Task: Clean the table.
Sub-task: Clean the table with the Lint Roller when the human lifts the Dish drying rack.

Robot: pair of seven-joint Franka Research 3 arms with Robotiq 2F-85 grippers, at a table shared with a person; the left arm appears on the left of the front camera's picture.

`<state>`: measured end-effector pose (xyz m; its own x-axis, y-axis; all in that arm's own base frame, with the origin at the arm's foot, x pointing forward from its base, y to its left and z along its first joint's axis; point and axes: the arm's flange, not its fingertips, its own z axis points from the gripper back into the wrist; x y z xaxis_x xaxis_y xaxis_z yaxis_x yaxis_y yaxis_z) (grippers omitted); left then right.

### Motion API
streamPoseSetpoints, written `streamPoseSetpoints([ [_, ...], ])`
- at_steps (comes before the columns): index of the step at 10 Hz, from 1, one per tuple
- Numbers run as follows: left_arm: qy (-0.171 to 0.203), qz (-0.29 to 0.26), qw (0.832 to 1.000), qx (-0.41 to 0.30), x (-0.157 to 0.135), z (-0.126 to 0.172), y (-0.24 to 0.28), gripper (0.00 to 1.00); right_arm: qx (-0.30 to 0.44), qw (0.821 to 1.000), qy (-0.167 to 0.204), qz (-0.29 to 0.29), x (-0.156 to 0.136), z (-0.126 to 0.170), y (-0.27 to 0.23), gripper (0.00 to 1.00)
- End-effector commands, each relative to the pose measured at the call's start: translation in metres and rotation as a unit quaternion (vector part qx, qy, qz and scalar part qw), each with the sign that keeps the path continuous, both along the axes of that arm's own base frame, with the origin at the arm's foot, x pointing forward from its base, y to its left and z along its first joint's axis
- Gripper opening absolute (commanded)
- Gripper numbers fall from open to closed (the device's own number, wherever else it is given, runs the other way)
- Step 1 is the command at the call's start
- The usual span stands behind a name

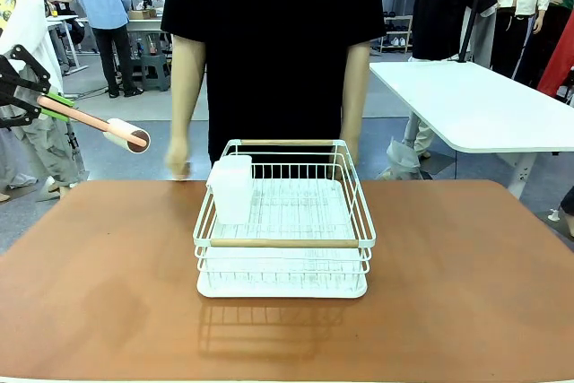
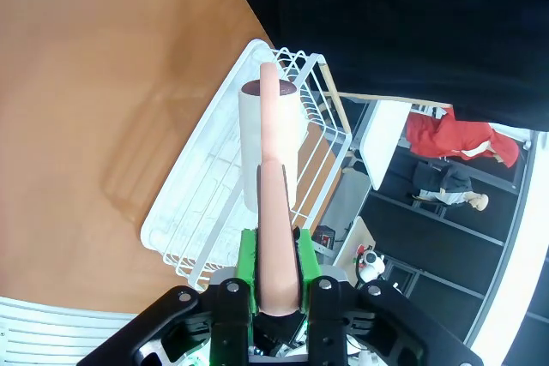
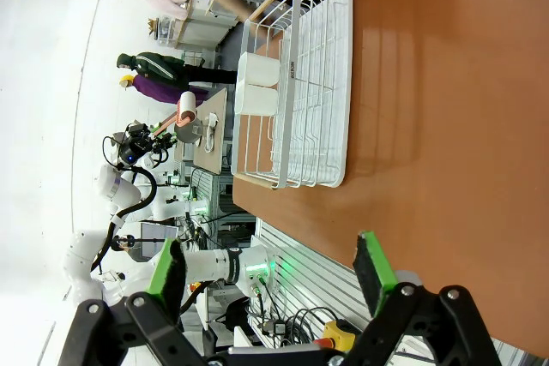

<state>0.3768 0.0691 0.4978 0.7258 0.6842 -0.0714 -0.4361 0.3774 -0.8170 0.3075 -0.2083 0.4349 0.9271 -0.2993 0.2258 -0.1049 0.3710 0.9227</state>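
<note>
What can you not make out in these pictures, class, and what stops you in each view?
- Inside the box: front view, its cloudy walls hide the contents.
- The person's hand: front view, blurred.
- The roller, whether its sheet is clean or used: too small in the front view; in the left wrist view the handle covers much of it.
- The table, its near corners: front view, cut off by the picture's edges.
</note>
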Motion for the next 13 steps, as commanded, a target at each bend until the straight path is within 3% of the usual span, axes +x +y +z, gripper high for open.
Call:
streamPoseSetpoints([
  [1,-0.002,0.000,1.000,0.000,-0.0004,0.0012,-0.0002,0.00,0.004,1.000,-0.007,0.002,-0.0019,0.0040,-0.0002,1.00],
  [13,-0.002,0.000,1.000,0.000,-0.0004,0.0012,-0.0002,0.00,0.004,1.000,-0.007,0.002,-0.0019,0.0040,-0.0002,1.00],
])
